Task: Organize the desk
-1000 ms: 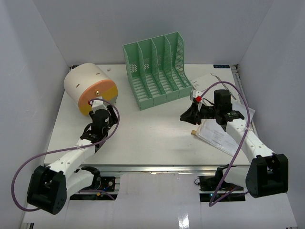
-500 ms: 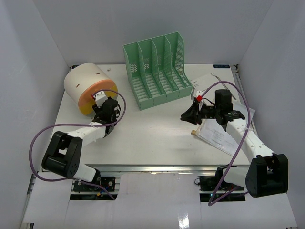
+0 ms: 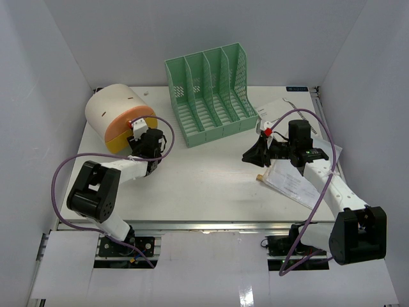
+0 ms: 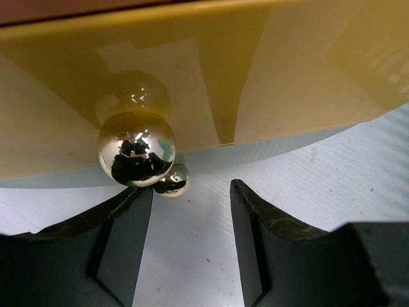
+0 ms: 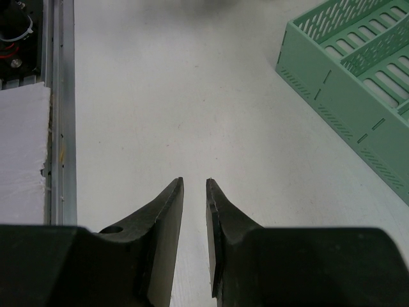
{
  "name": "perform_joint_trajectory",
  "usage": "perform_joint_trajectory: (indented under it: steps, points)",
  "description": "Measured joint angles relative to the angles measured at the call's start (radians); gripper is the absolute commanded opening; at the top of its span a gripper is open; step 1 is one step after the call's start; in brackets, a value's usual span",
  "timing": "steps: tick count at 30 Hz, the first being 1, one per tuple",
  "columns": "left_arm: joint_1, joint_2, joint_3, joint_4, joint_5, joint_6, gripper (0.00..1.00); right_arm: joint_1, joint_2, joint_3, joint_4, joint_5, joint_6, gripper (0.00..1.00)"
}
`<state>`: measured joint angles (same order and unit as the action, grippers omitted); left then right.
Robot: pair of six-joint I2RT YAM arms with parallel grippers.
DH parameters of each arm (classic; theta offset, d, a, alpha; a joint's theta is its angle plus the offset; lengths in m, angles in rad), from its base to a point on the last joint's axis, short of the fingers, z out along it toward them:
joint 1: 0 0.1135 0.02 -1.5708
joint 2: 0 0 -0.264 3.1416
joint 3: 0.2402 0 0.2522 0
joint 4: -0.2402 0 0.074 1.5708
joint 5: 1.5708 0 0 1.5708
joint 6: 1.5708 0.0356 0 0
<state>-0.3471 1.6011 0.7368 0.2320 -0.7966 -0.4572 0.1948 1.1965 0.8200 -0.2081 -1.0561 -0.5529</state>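
One white desk (image 3: pixel 204 185) fills the floor between white walls, its metal rail (image 5: pixel 61 109) running along the near edge. A green rack (image 3: pixel 211 93) stands at the desk's far middle.

Left of the rack, a cream drum (image 3: pixel 115 114) lies on its side with its orange and yellow end facing the arms; its far end is out of sight. The left gripper (image 4: pixel 190 208) sits at that end, left of the rack and nearer the rail. Its fingers (image 4: pixel 124 236) are spread wide over bare desk and pinch nothing. The wrist view crops the yellow face (image 4: pixel 287 77), so its rim is cut off. A gold knob (image 4: pixel 136 148) juts from it just above the left finger; whether the two touch cannot be told. A smaller gold bead (image 4: pixel 172 181) under the knob is plainly visible.

Right of the rack, the right gripper (image 5: pixel 195 192) hangs over open desk, its tips almost pressed together, with a thin slit between them and nothing held. Only a corner of the rack shows in its wrist view. Papers (image 3: pixel 291 185) lie right of the rack, partly covered by the right arm (image 3: pixel 326 185), their print too small to read.
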Motion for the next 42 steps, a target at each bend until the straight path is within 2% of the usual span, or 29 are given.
perform_joint_trajectory:
  steps: [7, 11, 24, 31, 37, 39, 42]
  points:
    - [0.009, 0.010, 0.011, -0.013, 0.004, 0.005, 0.59, -0.005, 0.001, 0.000, 0.000, -0.002, 0.001, 0.27]
    - [0.013, 0.021, 0.015, -0.015, -0.004, 0.021, 0.38, -0.005, 0.001, 0.000, 0.000, -0.002, 0.001, 0.27]
    - [0.019, 0.028, 0.022, -0.025, -0.016, 0.051, 0.12, -0.012, 0.002, 0.000, 0.000, -0.003, 0.001, 0.27]
    - [0.000, -0.083, -0.059, -0.071, 0.019, 0.027, 0.10, -0.012, 0.003, 0.000, 0.000, -0.003, 0.001, 0.27]
    - [-0.109, -0.201, -0.151, -0.122, 0.017, -0.024, 0.09, -0.013, 0.003, 0.000, 0.000, -0.003, 0.001, 0.27]
    - [-0.134, -0.225, -0.174, -0.130, 0.009, -0.042, 0.14, -0.016, 0.003, 0.000, 0.000, -0.004, 0.001, 0.27]
    - [-0.148, -0.232, -0.185, -0.134, -0.005, -0.058, 0.36, -0.021, 0.003, 0.000, 0.000, -0.006, 0.001, 0.27]
